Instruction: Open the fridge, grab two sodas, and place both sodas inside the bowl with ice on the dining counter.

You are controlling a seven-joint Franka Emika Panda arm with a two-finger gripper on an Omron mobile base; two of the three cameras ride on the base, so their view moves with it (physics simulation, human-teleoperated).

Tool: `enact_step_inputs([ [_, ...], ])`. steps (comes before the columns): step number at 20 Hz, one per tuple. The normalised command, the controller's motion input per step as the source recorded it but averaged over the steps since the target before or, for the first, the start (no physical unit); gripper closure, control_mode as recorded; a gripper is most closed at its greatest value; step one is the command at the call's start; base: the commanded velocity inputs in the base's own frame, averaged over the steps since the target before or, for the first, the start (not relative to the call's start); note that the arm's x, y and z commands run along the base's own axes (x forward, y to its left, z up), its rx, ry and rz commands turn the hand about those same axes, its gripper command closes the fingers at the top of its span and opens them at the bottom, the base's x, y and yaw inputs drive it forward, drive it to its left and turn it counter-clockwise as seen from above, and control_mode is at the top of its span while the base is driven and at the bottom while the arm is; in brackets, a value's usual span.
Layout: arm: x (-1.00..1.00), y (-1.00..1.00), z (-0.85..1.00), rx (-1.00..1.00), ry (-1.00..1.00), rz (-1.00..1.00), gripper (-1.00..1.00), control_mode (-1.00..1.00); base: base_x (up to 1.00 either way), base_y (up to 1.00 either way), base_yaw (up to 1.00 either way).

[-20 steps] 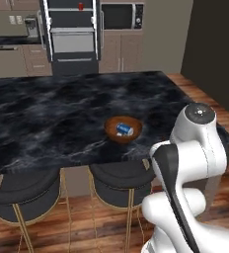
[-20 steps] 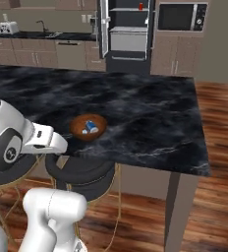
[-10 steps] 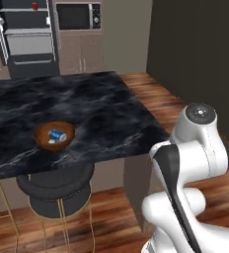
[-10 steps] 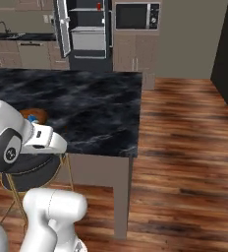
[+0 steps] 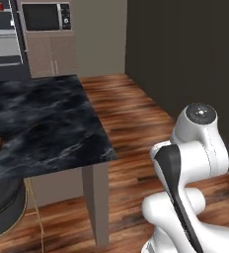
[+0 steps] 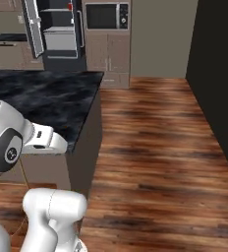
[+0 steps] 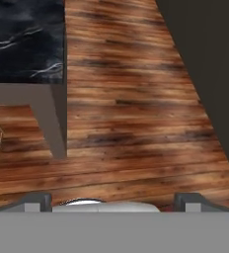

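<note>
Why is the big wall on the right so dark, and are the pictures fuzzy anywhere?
In the left base view the wall is a flat dark brown with no light on it; in the right base view the far fridge and microwave look soft and blocky; in the hand view the wood floor is smeared, and the dining counter casts little shadow.

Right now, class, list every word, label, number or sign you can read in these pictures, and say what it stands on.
No text can be read.
Microwave: its control panel is a blur, no figures legible.
Fridge: no lettering shows on its open doors or shelves.
Counter: white veining, no writing.
</note>
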Motion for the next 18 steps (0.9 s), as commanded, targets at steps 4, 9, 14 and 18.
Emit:
enact_step_inputs([
  [4, 0.00, 0.00, 0.00, 0.00, 0.00, 0.00, -1.00, 1.00, 0.54, -1.00, -0.01],
  [9, 0.00, 0.00, 0.00, 0.00, 0.00, 0.00, -1.00, 1.00, 0.75, -1.00, 0.00],
  [14, 0.00, 0.00, 0.00, 0.00, 0.00, 0.00, -1.00, 1.00, 0.99, -0.93, 0.01],
  [18, 0.00, 0.00, 0.00, 0.00, 0.00, 0.00, -1.00, 1.00, 1.00, -0.68, 0.06],
])
